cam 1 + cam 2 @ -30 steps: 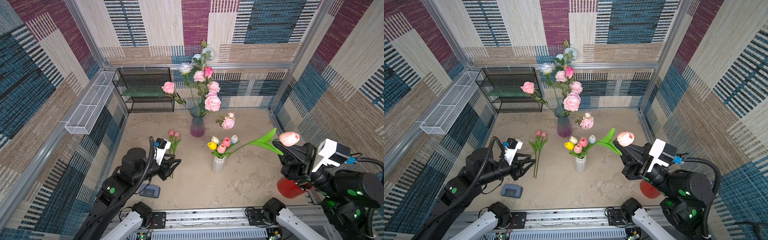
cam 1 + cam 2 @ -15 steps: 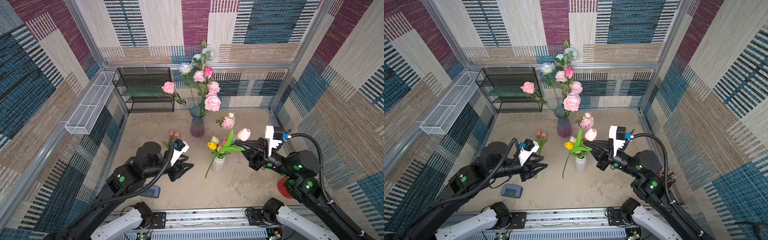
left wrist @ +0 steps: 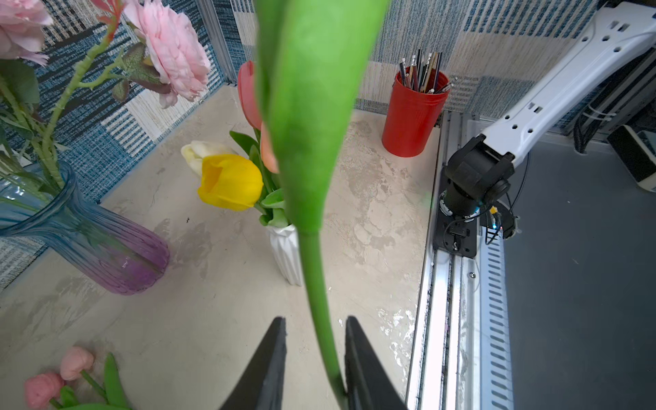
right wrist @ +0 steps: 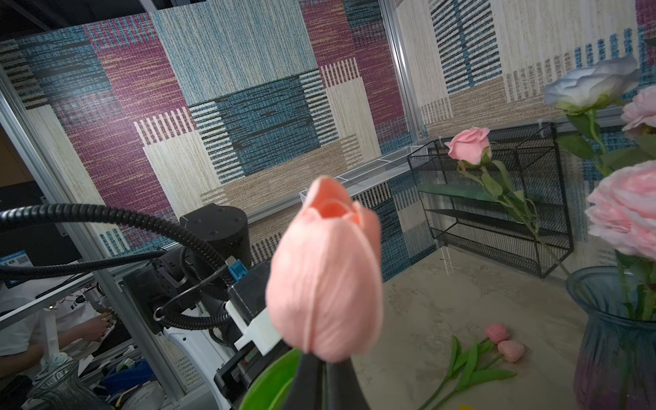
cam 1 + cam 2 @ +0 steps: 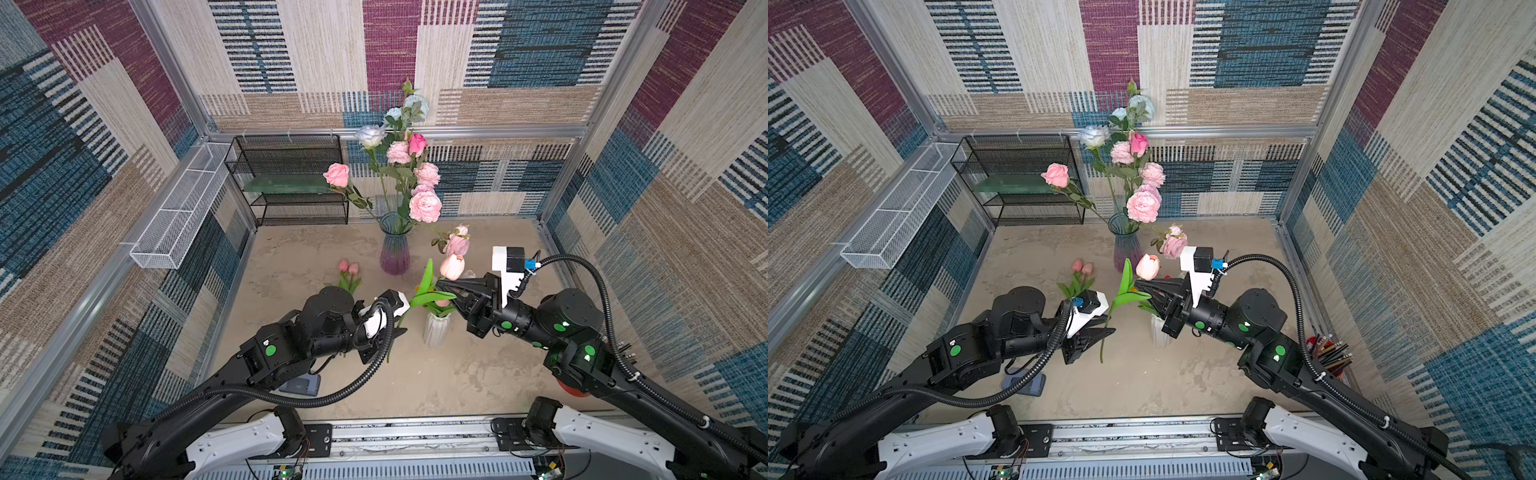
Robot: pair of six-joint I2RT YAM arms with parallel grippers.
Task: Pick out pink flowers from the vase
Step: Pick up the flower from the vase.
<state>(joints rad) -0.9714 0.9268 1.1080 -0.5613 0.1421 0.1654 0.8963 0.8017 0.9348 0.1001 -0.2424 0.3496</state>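
Flower: pink tulip [image 5: 452,267] is held in the air beside the white vase [image 5: 435,330].
Handling: judged light, soft-petalled and bendy; the stem [image 3: 311,269] is best gripped, not the bloom [image 4: 324,280].
Right claw [image 5: 444,287]: closed on the stem just under the bloom; arm stretched forward.
Left claw [image 3: 315,319]: narrowly parted around the lower stem, which touches one side and is not pinched.

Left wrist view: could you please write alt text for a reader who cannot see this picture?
A green tulip stem rises between the two open black fingers of the left end effector, its broad leaf filling the middle. Behind stand a white vase with a yellow tulip, a blue-purple glass vase and a red pencil cup.
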